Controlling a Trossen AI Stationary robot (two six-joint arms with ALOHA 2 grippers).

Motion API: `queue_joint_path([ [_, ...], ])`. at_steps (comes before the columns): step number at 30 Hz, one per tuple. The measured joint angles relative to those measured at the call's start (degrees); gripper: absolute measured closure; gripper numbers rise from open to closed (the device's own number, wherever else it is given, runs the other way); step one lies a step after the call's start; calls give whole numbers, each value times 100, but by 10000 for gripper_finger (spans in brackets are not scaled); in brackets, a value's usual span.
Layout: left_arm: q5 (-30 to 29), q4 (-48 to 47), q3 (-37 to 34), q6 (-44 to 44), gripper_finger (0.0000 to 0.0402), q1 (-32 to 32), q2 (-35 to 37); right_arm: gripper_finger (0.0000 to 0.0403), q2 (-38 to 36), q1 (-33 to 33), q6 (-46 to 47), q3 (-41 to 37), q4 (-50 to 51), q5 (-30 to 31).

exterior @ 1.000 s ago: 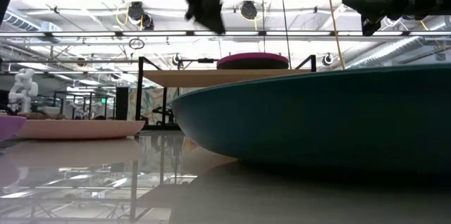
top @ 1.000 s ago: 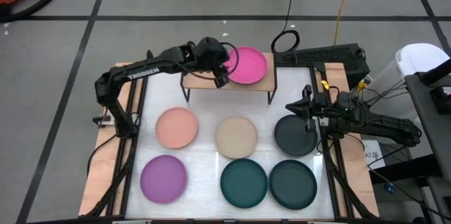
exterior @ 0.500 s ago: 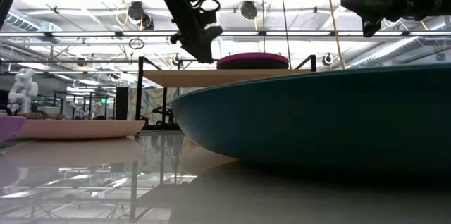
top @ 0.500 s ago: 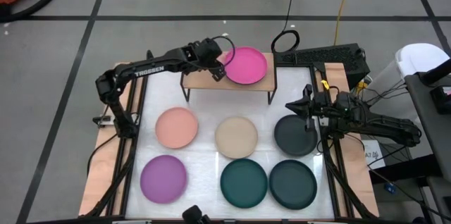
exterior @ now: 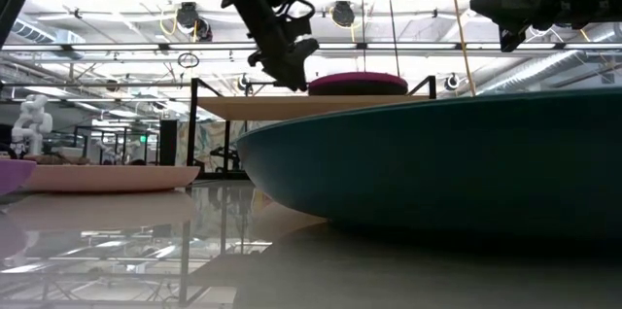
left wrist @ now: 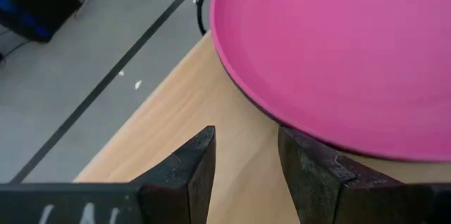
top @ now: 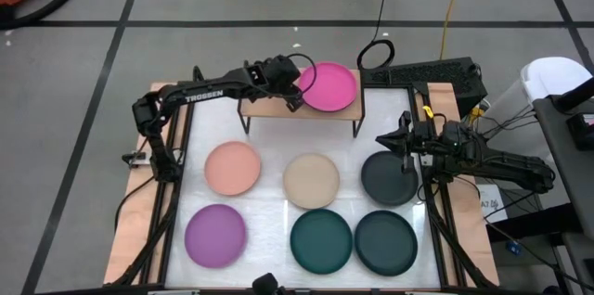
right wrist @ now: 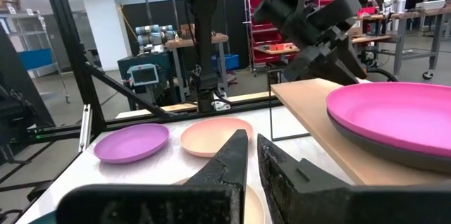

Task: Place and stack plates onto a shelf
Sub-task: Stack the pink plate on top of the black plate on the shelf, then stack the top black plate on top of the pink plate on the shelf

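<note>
White bench (top: 269, 207) surface carries the loose plates in two rows, with an open workshop of racks and ceiling lights visible beyond it in the low view.

Nearest row, left to right: purple plate (top: 215, 236), dark teal plate (top: 321, 239), second dark teal plate (top: 386, 241). In the low view the dark teal plate (exterior: 437, 158) fills most of the foreground.

Second row, left to right: salmon plate (top: 233, 168), beige plate (top: 312, 181), charcoal plate (top: 390, 177). All six lie flat on the bench, each apart from its neighbours.

Right hand (top: 405, 140) hangs above the far edge of the charcoal plate, clear of it. Its fingers (right wrist: 232, 155) stand narrow, almost closed, with nothing between them.

Farthest back stands the shelf (top: 269, 108), a light wooden board on thin black legs. The magenta plate (top: 328, 86) rests on the right half of the board; a dark rim shows beneath it in both wrist views, indicating a second plate under it, colour not determinable. The left half of the board is bare wood.

Left hand (top: 293, 98) is over the shelf, just beside the left edge of the magenta plate. Its fingers (left wrist: 194, 171) are narrowly parted and hold nothing; the plate edge lies just ahead of the fingertips, and contact cannot be confirmed.
</note>
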State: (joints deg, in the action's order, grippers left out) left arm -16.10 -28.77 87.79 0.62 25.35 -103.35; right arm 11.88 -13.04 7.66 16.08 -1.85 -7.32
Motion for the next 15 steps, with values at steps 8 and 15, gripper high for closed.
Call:
queue_joint_path([
  [8, 4, -98, 0, 88, 240, -36, 92, 383, 0, 0, 12, 0, 0, -11],
  [15, -637, -265, 4, -250, 241, -225, 674, 383, 0, 0, 1, 0, 203, 65],
])
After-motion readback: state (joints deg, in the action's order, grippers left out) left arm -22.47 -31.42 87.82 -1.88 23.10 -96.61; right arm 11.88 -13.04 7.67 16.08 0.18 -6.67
